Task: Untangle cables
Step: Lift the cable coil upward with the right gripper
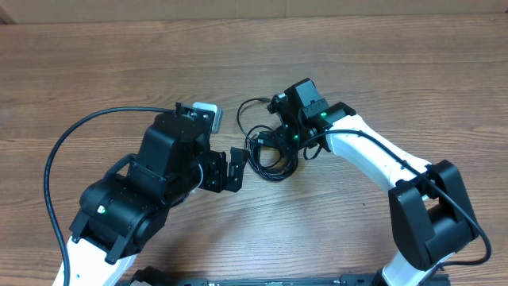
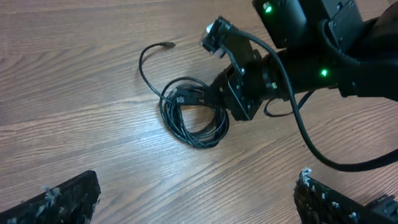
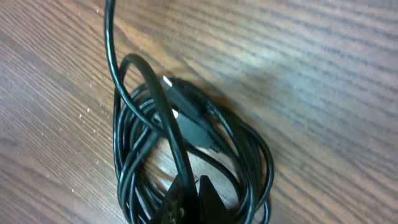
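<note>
The cables [image 1: 268, 156] lie as one black coil [image 2: 193, 116] on the wooden table, with a loose end and small plug [image 2: 166, 45] curving off to the far side. My right gripper [image 3: 196, 194] is down in the coil [image 3: 242, 155], shut on one strand that arches over the bundle. From overhead it [image 1: 272, 140] sits at the coil's right edge. My left gripper [image 1: 236, 169] hovers just left of the coil, open and holding nothing. In the left wrist view only its two fingertips [image 2: 65, 200] show at the bottom corners, well short of the cables.
Bare wooden tabletop [image 1: 381, 56] surrounds the coil. The right arm [image 1: 373, 159] reaches in from the lower right, and the left arm's thick black lead [image 1: 59, 151] loops at the left.
</note>
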